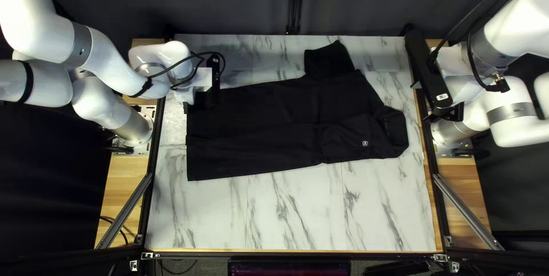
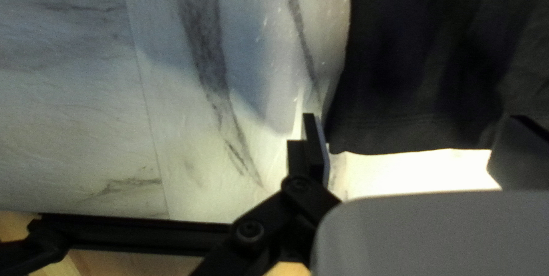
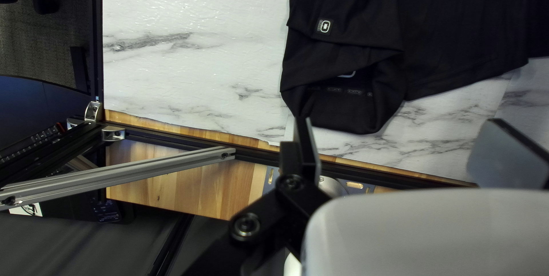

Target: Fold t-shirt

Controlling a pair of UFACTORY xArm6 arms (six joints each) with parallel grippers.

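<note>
A black t-shirt (image 1: 269, 124) lies on the table with its hem at the left, collar at the right and a sleeve sticking out toward the far edge. Its near side is a long straight edge. My left gripper (image 1: 200, 101) is low at the hem's far corner. In the left wrist view my left gripper (image 2: 414, 136) is open, the shirt's edge (image 2: 423, 110) just ahead and between the fingers. My right gripper (image 1: 443, 114) hangs above the table's right edge. The right wrist view shows my right gripper (image 3: 400, 139) open, the shirt's collar (image 3: 349, 110) ahead of it.
The marble-patterned table (image 1: 291, 213) shows bare along its near side, with a strip behind the shirt. Black frame rails and grey braces (image 1: 469, 210) run at both sides. A dark curtain (image 1: 229, 1) hangs behind the far edge.
</note>
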